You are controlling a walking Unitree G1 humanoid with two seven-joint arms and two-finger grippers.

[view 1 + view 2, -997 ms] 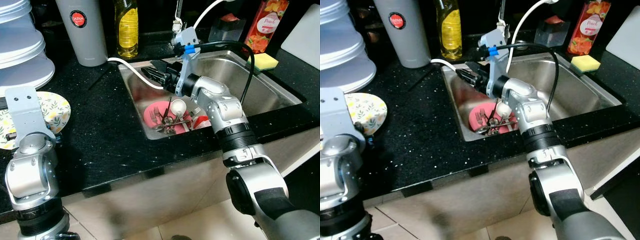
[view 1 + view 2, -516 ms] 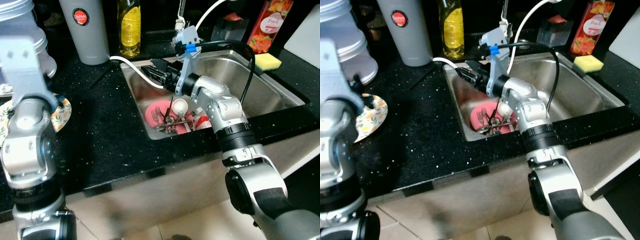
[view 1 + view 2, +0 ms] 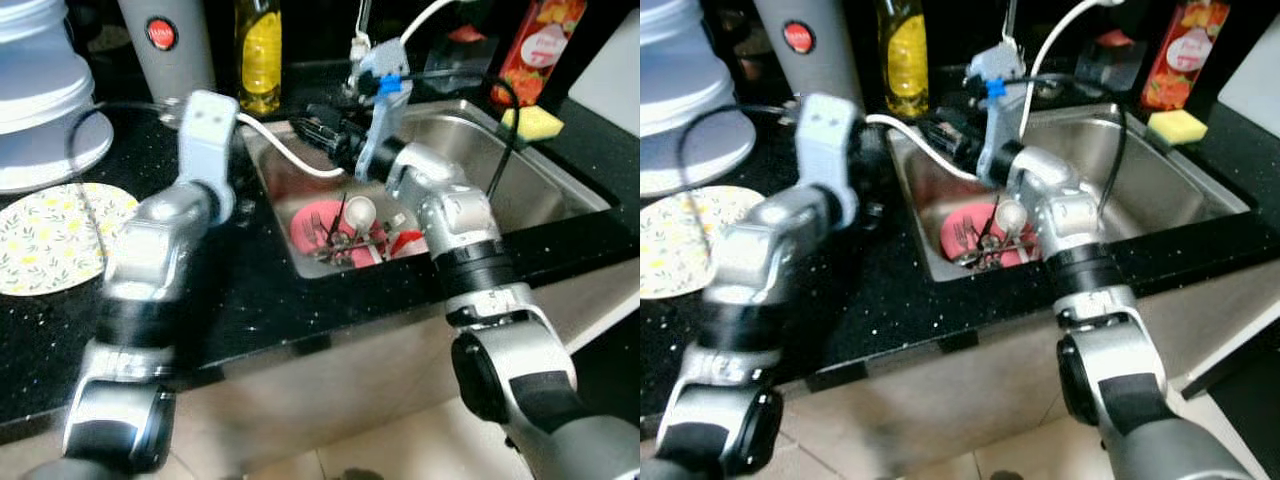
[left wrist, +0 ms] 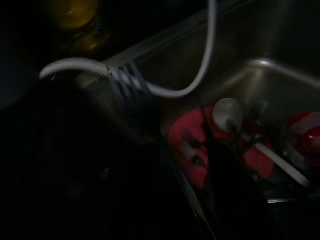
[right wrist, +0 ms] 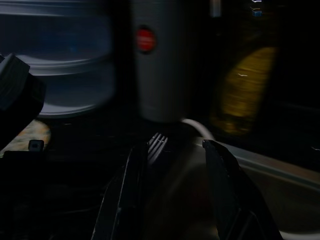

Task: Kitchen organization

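Head stereo pair looks down on the sink; both dim wrist views seemingly share its rim.

Sink at counter right; plate with cutlery in its front-left corner. Bottle, tumbler behind; patterned plate far left.

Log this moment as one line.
left gripper over counter beside sink, fork at its tip | right gripper above sink's rear left corner | pink plate, cutlery in sink
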